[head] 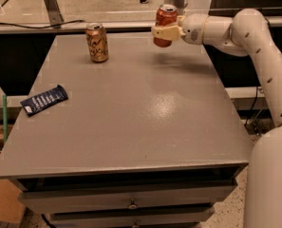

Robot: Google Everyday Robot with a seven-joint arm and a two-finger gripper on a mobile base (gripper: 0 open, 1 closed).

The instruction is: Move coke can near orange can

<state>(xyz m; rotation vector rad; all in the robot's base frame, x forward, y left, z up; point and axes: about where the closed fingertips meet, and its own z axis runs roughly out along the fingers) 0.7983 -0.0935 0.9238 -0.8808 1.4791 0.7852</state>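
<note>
Upright coke can (166, 17), seemingly lifted in the end effector (164, 32) far right; orange can (97, 42) stands far left.

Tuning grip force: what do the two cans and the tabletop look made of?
Coke can, held in the gripper above the far edge: likely aluminium, glossy red, silver top. Orange can: same, bronze sheen. Tabletop: grey, semi-matte, soft glare; laminate or paint, unclear.

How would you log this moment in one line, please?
gripper: shut on coke can, above table | orange can: upright on table
</note>
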